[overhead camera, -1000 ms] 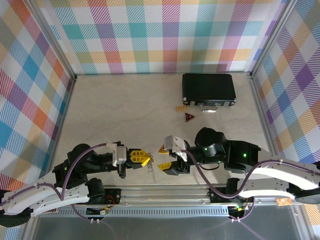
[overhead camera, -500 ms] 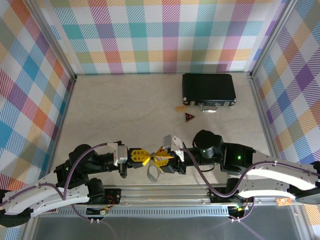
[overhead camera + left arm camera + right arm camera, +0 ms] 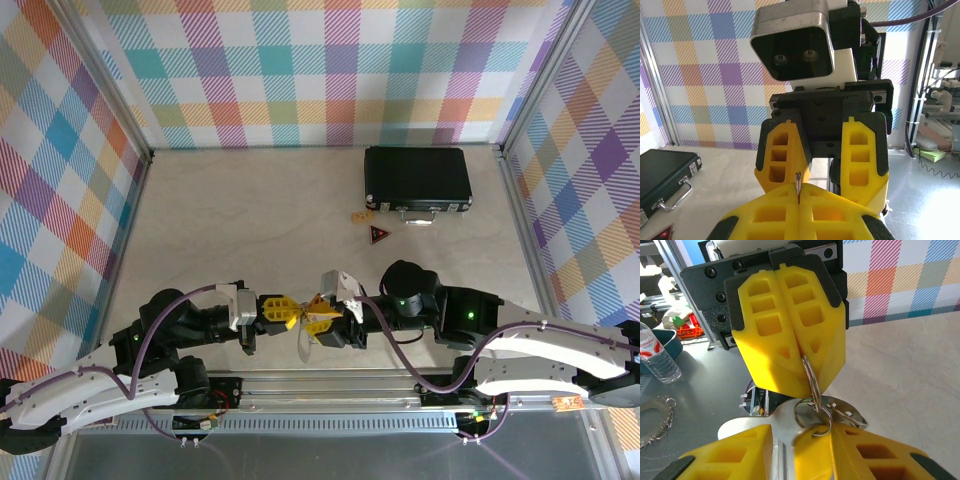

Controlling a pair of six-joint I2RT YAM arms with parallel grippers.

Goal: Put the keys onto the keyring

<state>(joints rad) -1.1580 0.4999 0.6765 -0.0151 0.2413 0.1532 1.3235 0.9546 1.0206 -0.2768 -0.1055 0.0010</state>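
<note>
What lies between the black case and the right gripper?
Top view: a tan tag and a red triangular tag beside the case; then bare table to the right gripper.

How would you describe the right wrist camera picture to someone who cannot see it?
The left gripper, its yellow fingers shut, pinches a thin silver keyring that hangs down to a silver key by the still open yellow fingers of the right gripper at the bottom edge. Behind are a pale table and a plaid wall.
</note>
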